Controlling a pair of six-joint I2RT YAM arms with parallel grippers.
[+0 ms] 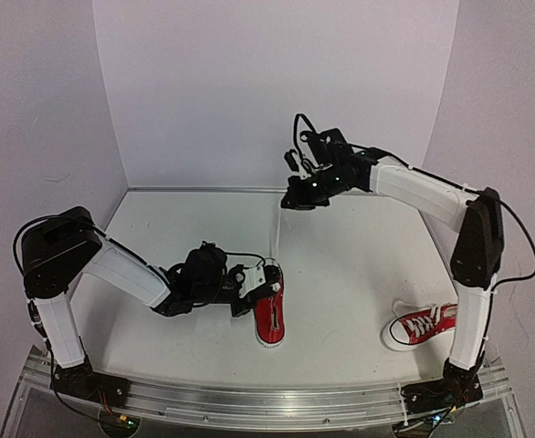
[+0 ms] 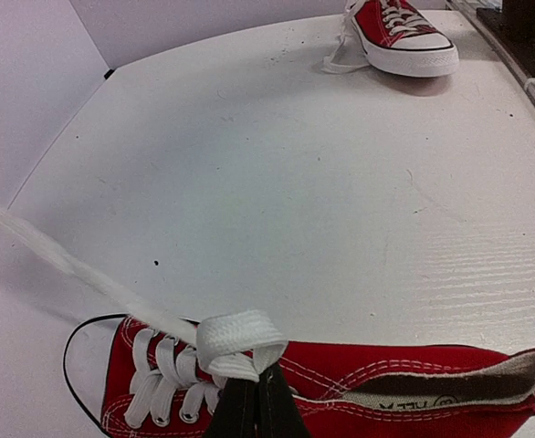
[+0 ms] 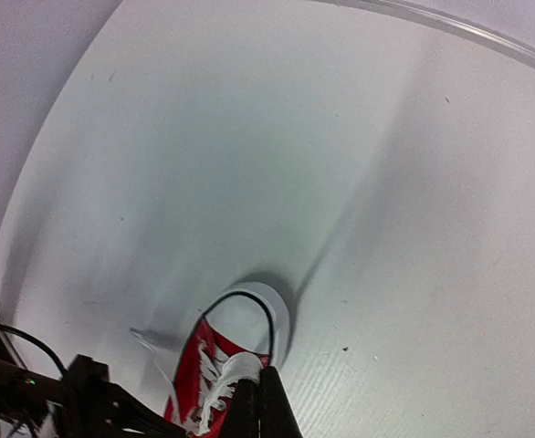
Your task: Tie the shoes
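Not much to read here tbh. The only lettering is a dark stamp on the insole of the red shoe, bottom of the left wrist view. It's upside down, cropped and not legible.

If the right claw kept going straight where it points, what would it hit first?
Likely the centre shoe, at its laced front. The right gripper hangs above it holding a taut lace, so depth is unclear.

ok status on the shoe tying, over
Left tool shut on lace loop at middle shoe. Right tool raised, shut on taut lace end. Other shoe apart, by right base. Nothing blocking.
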